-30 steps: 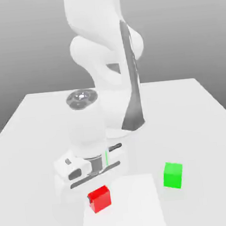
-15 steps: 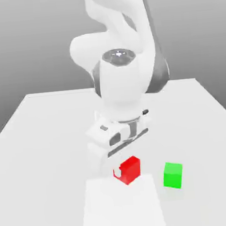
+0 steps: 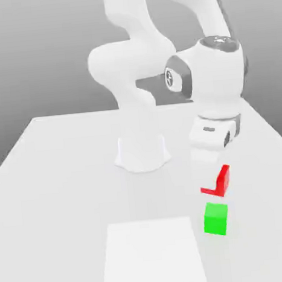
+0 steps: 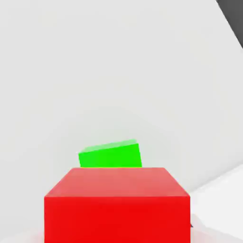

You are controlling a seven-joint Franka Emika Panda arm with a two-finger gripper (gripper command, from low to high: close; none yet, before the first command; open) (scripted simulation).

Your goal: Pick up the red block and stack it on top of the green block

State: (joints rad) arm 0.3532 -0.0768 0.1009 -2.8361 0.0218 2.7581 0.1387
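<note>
The red block [image 3: 223, 178] hangs in the air, gripped by my gripper [image 3: 211, 172], whose white fingers cover part of it in the exterior view. The green block [image 3: 215, 219] rests on the white table [image 3: 62, 175] just below the red one, with a small gap between them. In the hand view the red block [image 4: 117, 204] sits close in front and the green block [image 4: 110, 154] lies on the table beyond it. The gripper is shut on the red block.
The robot's white base [image 3: 142, 152] stands at the table's middle. A pale square patch [image 3: 153, 254] lies on the table near the front, to the exterior view's left of the green block. The table's right edge [image 3: 276, 136] runs close to the arm.
The arm has swung toward the exterior view's right, carrying the red block from low over the pale patch up to a spot above the green block. The green block has not moved.
</note>
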